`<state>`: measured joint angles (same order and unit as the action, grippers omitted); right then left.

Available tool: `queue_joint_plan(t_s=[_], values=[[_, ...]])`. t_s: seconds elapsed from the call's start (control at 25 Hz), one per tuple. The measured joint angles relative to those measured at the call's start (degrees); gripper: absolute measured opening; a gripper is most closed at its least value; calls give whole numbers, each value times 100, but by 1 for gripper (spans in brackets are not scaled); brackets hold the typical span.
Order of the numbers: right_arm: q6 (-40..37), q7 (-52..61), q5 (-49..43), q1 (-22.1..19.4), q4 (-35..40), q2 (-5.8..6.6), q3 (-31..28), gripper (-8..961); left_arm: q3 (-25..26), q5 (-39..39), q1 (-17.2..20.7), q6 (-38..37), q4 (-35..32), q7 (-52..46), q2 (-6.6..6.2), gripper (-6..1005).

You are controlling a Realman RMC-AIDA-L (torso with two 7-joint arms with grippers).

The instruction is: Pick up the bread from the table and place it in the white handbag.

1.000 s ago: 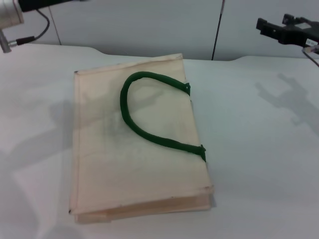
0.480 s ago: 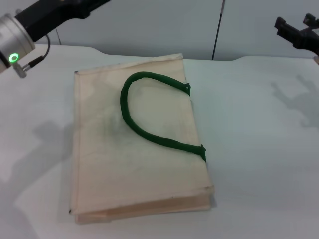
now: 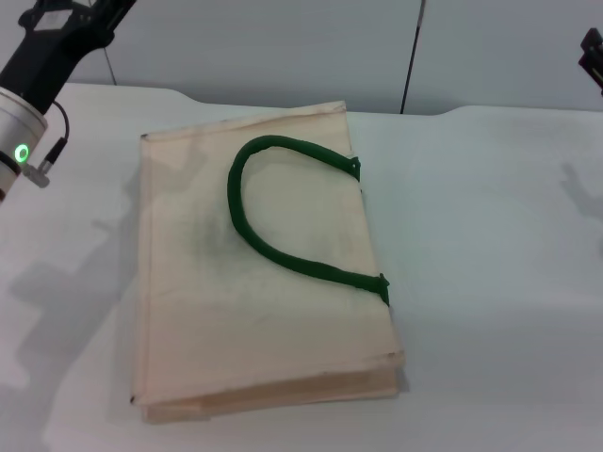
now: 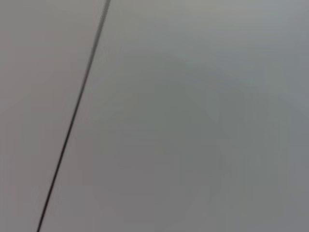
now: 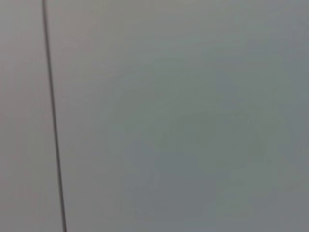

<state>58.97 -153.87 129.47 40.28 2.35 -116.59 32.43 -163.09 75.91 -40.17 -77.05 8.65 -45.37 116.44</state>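
Observation:
The white handbag (image 3: 283, 320) lies flat on the table (image 3: 490, 245) in the middle of the head view, with one dark green loop handle (image 3: 247, 226) resting on its upper face. The bread is out of view in every frame. My left arm (image 3: 38, 66) reaches up past the top left corner, and its gripper fingers are outside the picture. Only a dark sliver of my right gripper (image 3: 594, 55) shows at the right edge, high above the table. Both arms are well away from the bag.
A pale wall with a dark vertical seam (image 3: 412, 56) stands behind the table. Each wrist view holds only plain grey wall and a thin dark seam (image 4: 72, 121) (image 5: 53, 121). The table's far edge (image 3: 471, 109) runs behind the bag.
Both arms have swung outward: the left arm toward the top left corner, the right gripper almost off the right edge. The bag has not moved.

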Motion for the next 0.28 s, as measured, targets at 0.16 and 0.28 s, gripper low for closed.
queue_joint_plan(t_s=[0.16, 0.28], values=[[7, -3, 59, -2, -106, -4, 0, 891, 4, 94, 48, 58, -224, 307, 0, 801], [13, -1, 65, -3, -114, -7, 0, 891, 6, 104, 44, 47, -239, 340, 0, 801]])
